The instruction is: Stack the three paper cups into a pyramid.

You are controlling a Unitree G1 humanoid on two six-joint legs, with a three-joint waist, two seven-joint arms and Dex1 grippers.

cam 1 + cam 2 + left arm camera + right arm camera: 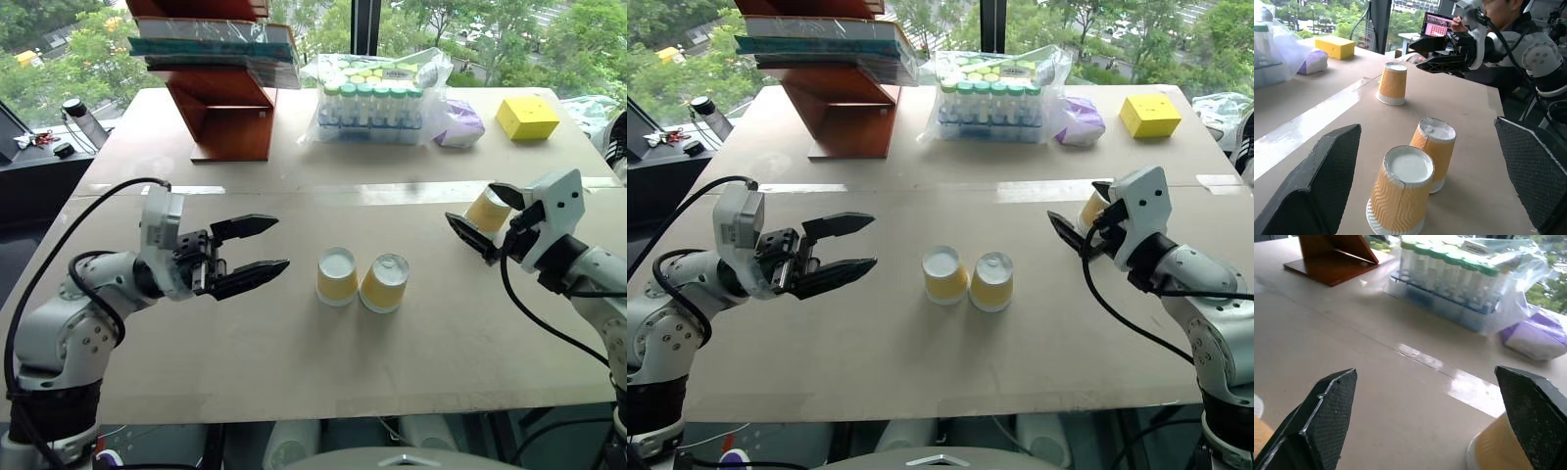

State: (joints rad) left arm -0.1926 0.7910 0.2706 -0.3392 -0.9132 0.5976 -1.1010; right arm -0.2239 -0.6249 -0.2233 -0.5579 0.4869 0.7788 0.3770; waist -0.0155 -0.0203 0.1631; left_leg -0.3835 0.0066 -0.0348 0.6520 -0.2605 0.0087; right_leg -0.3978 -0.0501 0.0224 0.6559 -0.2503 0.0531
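Two cups (337, 276) (384, 283) stand upside down, white bases up, side by side and touching at mid-table (294, 372). The third cup (487, 210) also stands inverted, well to the right and slightly farther back, apart from the pair. No cup rests on another. The left gripper (260, 247) hovers level to the left of the pair, pointing right toward it, jaws apart and empty, with a clear gap to the nearest cup. The right gripper (485, 217) sits at the third cup, pointing left, jaws spread wide; the cup stands not between the fingers but off to one side, beneath and partly behind the far one. Whether either finger touches the cup cannot be told. Along the far edge of the table, from left to right: a red-brown stand (220, 108) carrying stacked flat packs, a plastic bag of capped tubes (377, 98), a purple-and-white packet (458, 125), and a yellow block (527, 117). All of these lie well clear of the cups and both grippers. In the left wrist view, a person (1508, 14) is beyond the right arm.
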